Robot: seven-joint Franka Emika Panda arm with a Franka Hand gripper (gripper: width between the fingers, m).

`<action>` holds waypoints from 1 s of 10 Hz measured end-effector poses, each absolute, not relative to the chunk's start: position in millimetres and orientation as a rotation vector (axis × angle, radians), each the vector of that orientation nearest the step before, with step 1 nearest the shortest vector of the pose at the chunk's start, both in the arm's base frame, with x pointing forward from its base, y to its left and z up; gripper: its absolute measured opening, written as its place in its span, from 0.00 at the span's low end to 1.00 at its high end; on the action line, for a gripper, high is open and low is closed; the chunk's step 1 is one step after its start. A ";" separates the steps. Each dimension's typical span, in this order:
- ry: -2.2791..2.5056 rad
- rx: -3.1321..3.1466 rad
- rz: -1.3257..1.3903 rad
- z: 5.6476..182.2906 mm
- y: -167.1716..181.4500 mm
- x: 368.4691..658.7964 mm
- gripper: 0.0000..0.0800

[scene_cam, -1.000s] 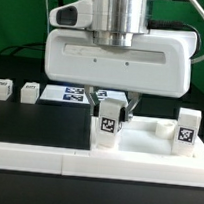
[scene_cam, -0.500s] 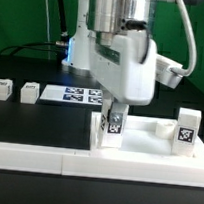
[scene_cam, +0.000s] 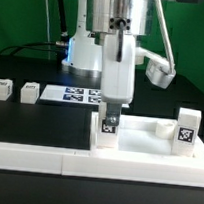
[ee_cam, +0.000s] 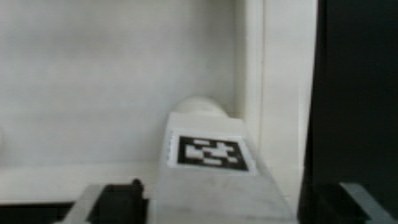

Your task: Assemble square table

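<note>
One leg (scene_cam: 108, 132) is pinched between the fingers of the gripper (scene_cam: 110, 118), which is seen edge-on in the exterior view and pointed straight down. The leg's upper part is hidden by the fingers; only its tagged lower part is shown. The leg is stood upright at the corner of the square tabletop (scene_cam: 146, 146) on the exterior view's left, just inside the raised rim. Whether its foot is seated in the corner socket cannot be told. Risk is judged highest there: if the leg is turned or pressed while off the socket's axis, it may be jammed askew, and the slab may be dragged round with it. If the pinch is slack, the leg may be slipped over and nothing driven home. A second leg (scene_cam: 188, 131) is stood at the corner on the exterior view's right, well apart. On the dark table an outer loose leg (scene_cam: 2, 88) and an inner loose leg (scene_cam: 29, 92) are noted beside the marker board (scene_cam: 78, 95), clear of the work.
</note>
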State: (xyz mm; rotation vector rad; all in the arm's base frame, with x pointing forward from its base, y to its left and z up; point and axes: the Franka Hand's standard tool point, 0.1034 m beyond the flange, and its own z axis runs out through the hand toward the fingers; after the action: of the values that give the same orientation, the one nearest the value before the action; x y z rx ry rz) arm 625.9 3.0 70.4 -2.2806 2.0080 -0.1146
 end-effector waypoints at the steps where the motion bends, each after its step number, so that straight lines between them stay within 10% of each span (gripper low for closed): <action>1: 1.781 -2.469 -0.140 70.1 2.6 625.8 0.66; 3: 1.593 -2.600 -0.149 69.9 3.0 625.7 0.80; 10: 0.500 -3.078 -0.182 68.3 7.2 624.7 0.81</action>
State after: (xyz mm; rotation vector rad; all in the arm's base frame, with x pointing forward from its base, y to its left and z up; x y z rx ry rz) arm 624.7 7.2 68.3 -3.0777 0.5000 -0.1820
